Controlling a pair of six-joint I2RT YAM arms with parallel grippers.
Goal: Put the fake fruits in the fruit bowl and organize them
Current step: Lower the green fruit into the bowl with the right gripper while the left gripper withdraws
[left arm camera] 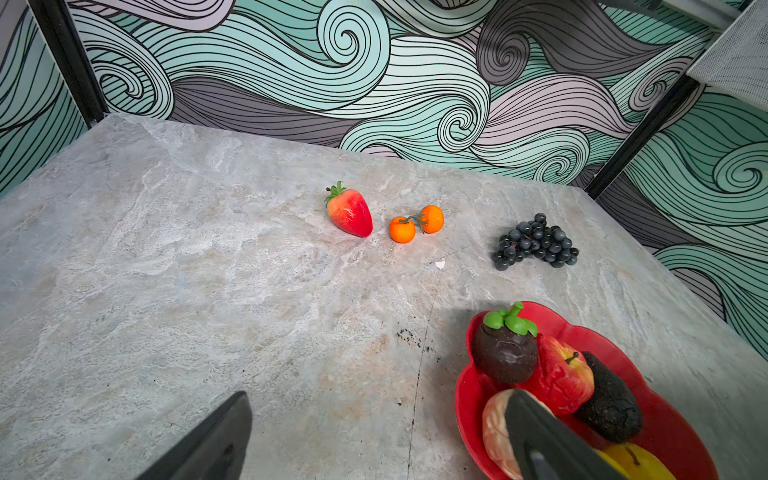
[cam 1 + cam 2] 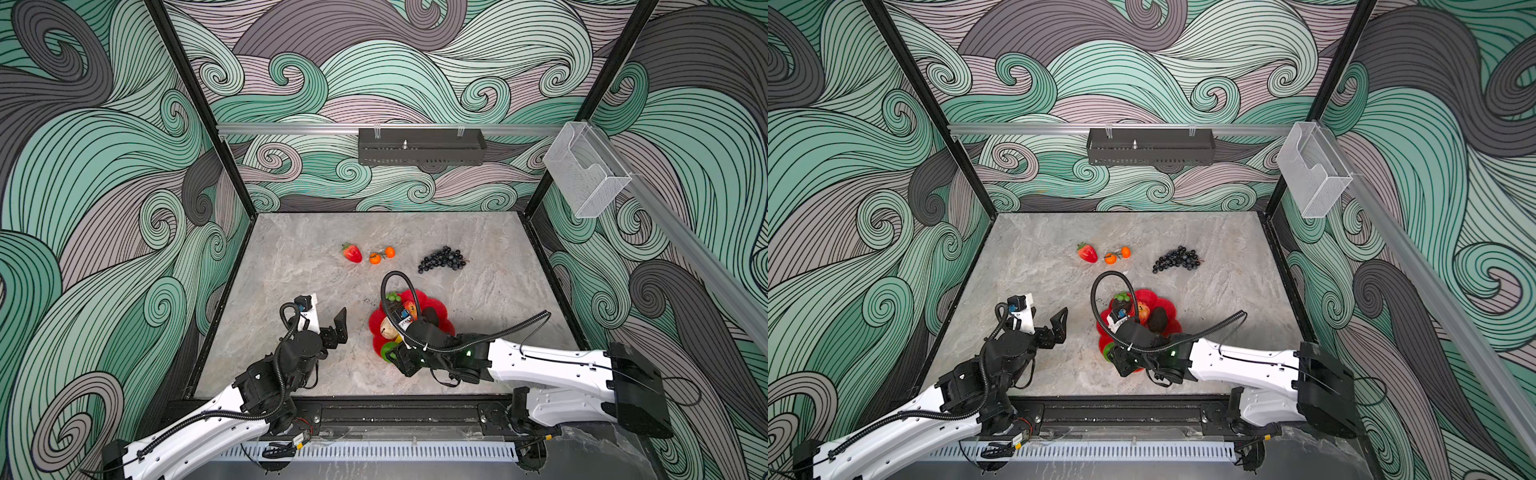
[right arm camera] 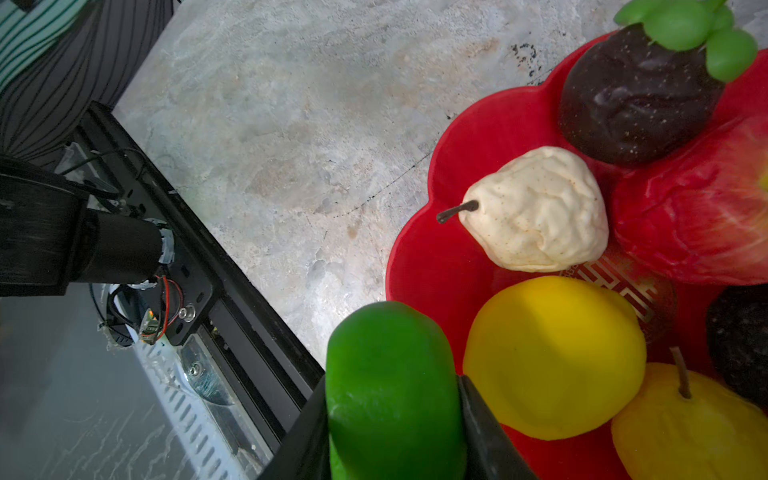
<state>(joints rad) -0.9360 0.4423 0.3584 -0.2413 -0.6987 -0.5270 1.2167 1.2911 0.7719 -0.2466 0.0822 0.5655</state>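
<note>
The bowl (image 2: pixel 424 296) is a glossy red dish with a scalloped, flower-like rim. It sits on the stone table (image 2: pixel 291 291), near the middle and a little toward you.

Your right arm reaches in from the near right and bends down over the bowl's near-left edge. The right gripper (image 3: pixel 395 415) is clamped partway closed on a green lime (image 3: pixel 390 365), one finger on each side. Whether the lime touches the bowl cannot be told.

Your left arm comes from the near left. The left gripper (image 1: pixel 380 401) hangs over bare table just left of the bowl, with its jaws spread wide and nothing between them.

Six fruits lie in the bowl:
- one dark round fruit with a green cap (image 3: pixel 636 104)
- one red apple (image 3: pixel 698 216)
- one beige pear (image 3: pixel 536 212)
- one lemon (image 3: pixel 552 357)
- one yellow pear (image 3: pixel 681 436)
- one dark avocado (image 1: pixel 611 403)

Beyond the bowl, in a row across the far half of the table, lie one strawberry (image 2: pixel 352 253) on the left, two small oranges (image 2: pixel 375 258) joined by a stem, and one bunch of dark grapes (image 2: pixel 441 259) on the right.
</note>
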